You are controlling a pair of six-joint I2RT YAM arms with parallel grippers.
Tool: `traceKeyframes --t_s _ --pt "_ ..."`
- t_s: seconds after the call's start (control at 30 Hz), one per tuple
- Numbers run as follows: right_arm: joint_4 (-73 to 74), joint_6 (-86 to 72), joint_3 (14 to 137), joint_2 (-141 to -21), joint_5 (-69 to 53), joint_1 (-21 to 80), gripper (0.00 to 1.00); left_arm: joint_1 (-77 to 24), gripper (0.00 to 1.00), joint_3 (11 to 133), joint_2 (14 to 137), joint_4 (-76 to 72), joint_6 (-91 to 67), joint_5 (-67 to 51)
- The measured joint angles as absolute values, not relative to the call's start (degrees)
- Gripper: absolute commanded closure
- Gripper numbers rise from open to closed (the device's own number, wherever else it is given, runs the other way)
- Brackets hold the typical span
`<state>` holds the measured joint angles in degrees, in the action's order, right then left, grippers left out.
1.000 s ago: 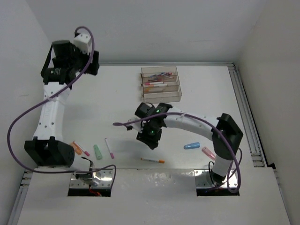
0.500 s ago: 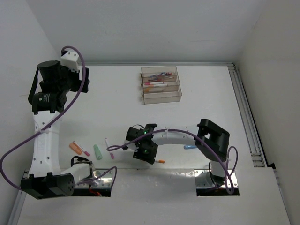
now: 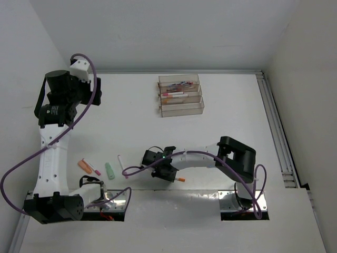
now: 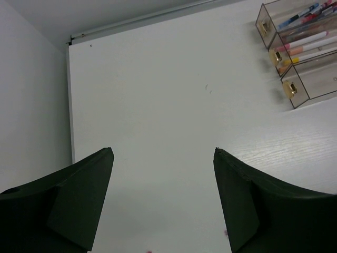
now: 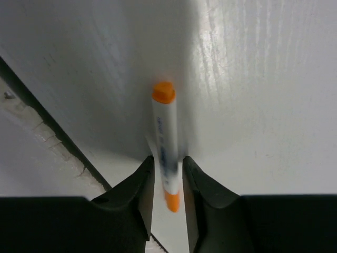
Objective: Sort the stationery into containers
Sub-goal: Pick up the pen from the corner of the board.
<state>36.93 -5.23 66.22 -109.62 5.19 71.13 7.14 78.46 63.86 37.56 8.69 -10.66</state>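
While several pens already lie in the containers (image 3: 181, 112) near the middle of the table's (image 3: 131, 116) far edge, the sorting looks to me somewhat under half done. The far tray (image 4: 261, 23) holds a few pens with blue and pink on them, the middle tray (image 4: 275, 55) holds pink- and orange-capped ones, and I can make out nothing in the nearest tray (image 4: 316, 79).

My right gripper (image 5: 167, 168) is down at the near edge, between the two arm bases. Its fingers (image 5: 138, 192) pinch the barrel of the orange-capped pen (image 5: 163, 126) from both sides. The pen lies flat on the table, not yet lifted, so I judge this to be the grasp before a carry across to the trays.

My left gripper (image 4: 163, 153) hangs high over the far left corner. Its fingers (image 4: 79, 195) are spread wide and hold nothing.

Four more items wait toward the near left corner:
- an orange stubby piece (image 3: 84, 165)
- a thin pink-ended pen (image 3: 95, 168) just beside it
- a green stubby piece (image 3: 109, 170)
- a white pen with pink ends (image 3: 122, 164)

My right arm lies across the near right part of the table, so I cannot tell whether more is hidden under it.
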Motion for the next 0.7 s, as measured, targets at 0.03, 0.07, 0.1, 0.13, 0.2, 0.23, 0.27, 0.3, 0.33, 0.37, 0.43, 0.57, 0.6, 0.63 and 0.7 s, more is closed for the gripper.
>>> traceKeyframes --t_s 0.03,0.07,0.1,0.13,0.2,0.23,0.27,0.3,0.33,0.37,0.43,0.57,0.6,0.63,0.7 --pt "36.88 -5.23 66.15 -109.6 5.5 71.24 0.75 7.14 0.17 78.43 63.86 37.39 8.69 -10.74" --pt "36.53 -5.21 66.0 -109.56 6.02 71.46 0.79 7.14 0.17 78.37 63.86 37.1 8.71 -10.83" --pt "36.38 -5.23 65.87 -109.56 6.35 71.77 0.81 7.14 0.17 78.35 63.86 36.75 8.73 -10.87" --pt "36.07 -5.19 65.63 -109.45 6.74 71.88 0.83 7.14 0.17 78.35 63.86 36.47 8.8 -10.87" --pt "35.38 -5.04 64.97 -109.08 7.75 72.42 0.95 7.16 0.17 78.35 63.86 35.81 9.04 -10.87" --pt "34.98 -4.99 64.53 -108.73 7.84 72.29 0.98 7.16 0.17 78.35 63.86 35.46 9.23 -10.9" --pt "34.5 -5.15 64.03 -108.25 7.64 71.81 1.0 7.18 0.17 78.35 63.86 35.2 9.5 -11.03" --pt "34.11 -5.23 63.64 -107.9 7.2 70.87 1.0 7.2 0.17 78.35 63.86 35.03 9.72 -11.35" --pt "33.71 -5.5 63.29 -107.53 5.8 69.38 1.0 7.25 0.17 78.35 63.86 34.94 9.85 -11.81" --pt "33.1 -5.76 62.92 -107.15 4.23 67.24 1.0 7.27 0.17 78.19 63.86 34.57 9.87 -12.71" --pt "31.62 -6.17 61.78 -105.84 -0.69 60.05 1.0 7.88 0.17 77.17 63.72 32.97 9.65 -15.7" --pt "31.73 -6.35 61.12 -101.25 -12.8 41.21 1.0 10.57 0.18 73.56 62.76 28.95 6.5 -25.23" --pt "32.03 -6.57 61.69 -99.77 -16.45 37.01 1.0 11.18 0.18 72.82 62.5 28.12 5.23 -27.53" --pt "32.56 -7.27 62.89 -98.13 -20.23 32.64 1.0 11.6 0.2 72.05 62.26 27.11 3.92 -30.3" --pt "32.93 -8.78 66.37 -95.55 -26.39 26.7 1.0 11.64 0.2 70.32 61.69 24.58 0.71 -35.51"
